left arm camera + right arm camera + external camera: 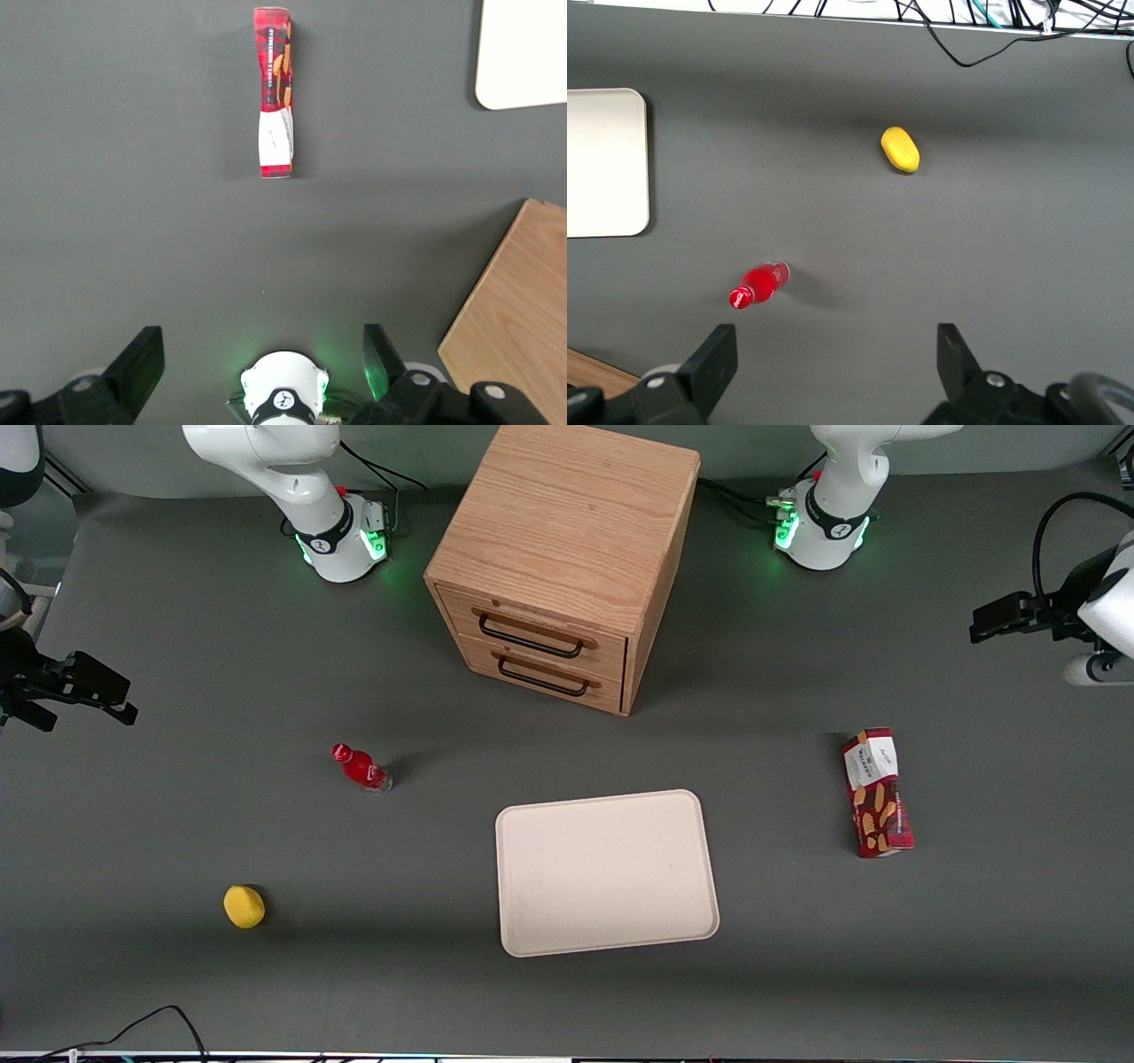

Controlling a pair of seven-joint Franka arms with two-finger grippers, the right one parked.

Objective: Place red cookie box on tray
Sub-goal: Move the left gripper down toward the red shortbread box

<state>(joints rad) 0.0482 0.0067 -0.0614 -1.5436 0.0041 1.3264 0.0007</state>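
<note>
The working arm's hand point(261, 367) hangs above the bare grey worktop point(177, 646) toward the working arm's end, its two dark fingers point(142, 363) spread wide apart and grasping nothing. In the front view this hand is near the frame edge, and its dark fingers and part of the white wrist behind them show there. The red cookie box point(877, 792) lies flat on the worktop, well apart from the tray point(606, 872) and toward the working arm's end from it. Its long axis runs roughly toward and away from the front camera, slightly tilted, with the white label end farther from that camera and the cookie-picture end nearer. From the wrist camera the box point(274, 92) shows narrow and edge-on, and only a corner of the tray point(523, 53) is seen.
</note>
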